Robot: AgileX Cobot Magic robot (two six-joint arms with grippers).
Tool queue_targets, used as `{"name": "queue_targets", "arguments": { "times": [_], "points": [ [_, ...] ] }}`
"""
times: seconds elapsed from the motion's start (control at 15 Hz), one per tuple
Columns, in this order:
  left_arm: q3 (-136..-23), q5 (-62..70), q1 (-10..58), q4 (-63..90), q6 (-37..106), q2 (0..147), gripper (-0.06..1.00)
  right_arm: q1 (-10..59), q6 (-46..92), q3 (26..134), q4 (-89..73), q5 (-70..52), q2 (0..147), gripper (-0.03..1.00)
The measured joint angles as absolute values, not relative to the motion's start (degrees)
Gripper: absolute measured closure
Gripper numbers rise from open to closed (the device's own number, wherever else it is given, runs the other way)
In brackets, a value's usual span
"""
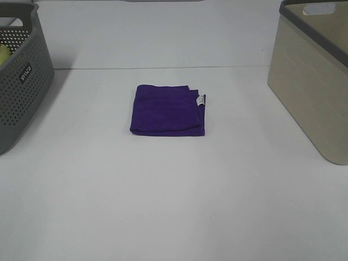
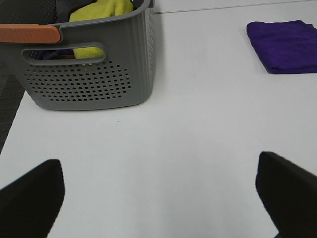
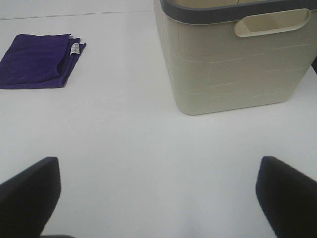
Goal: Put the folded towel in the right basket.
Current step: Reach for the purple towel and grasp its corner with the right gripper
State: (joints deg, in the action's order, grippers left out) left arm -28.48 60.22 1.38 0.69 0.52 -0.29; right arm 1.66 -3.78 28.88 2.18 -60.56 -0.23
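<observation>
A folded purple towel [image 1: 168, 109] with a small white label lies flat in the middle of the white table. It also shows in the left wrist view [image 2: 286, 45] and in the right wrist view [image 3: 37, 60]. The beige right basket [image 1: 315, 81] stands at the table's right edge; the right wrist view [image 3: 233, 59] shows its side and handle slot. My left gripper [image 2: 158, 198] is open and empty, well short of the towel. My right gripper [image 3: 158, 198] is open and empty, with the basket just ahead of it. Neither arm shows in the exterior view.
A grey perforated basket [image 1: 19, 76] stands at the left edge; the left wrist view [image 2: 89, 64] shows yellow cloth [image 2: 101, 10] inside it and an orange handle [image 2: 29, 33]. White table [image 1: 174, 206] lies between the baskets.
</observation>
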Motion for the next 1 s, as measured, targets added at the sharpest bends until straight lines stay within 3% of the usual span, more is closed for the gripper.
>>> {"name": "queue_targets", "arguments": {
  "times": [1.0],
  "points": [
    [-28.48,60.22,1.38,0.63,0.52,-0.29,-0.05,1.66,-3.72,28.88,2.29,-60.56,-0.23,-0.01]
  ]
}}
